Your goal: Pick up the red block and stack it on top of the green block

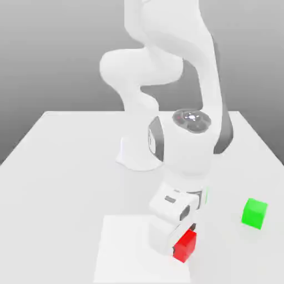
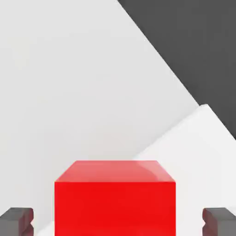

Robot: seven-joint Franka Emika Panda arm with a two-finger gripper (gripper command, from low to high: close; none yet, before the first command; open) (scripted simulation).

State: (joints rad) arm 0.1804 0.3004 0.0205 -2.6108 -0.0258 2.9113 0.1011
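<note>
The red block (image 2: 115, 207) sits between the parted jaws of the gripper (image 2: 118, 222), at the white patch's edge; the green block (image 1: 254, 213) waits apart. Grasping seems in hand; next, close squarely, then lift.

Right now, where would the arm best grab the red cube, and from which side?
Probably by two opposite upright faces of the red cube, coming from above. It sits flat-sided and about as wide as it is deep, so flat fingers should seat squarely. The gripper already has one finger out to each side of it, with a gap between, so those two faces look best.
</note>
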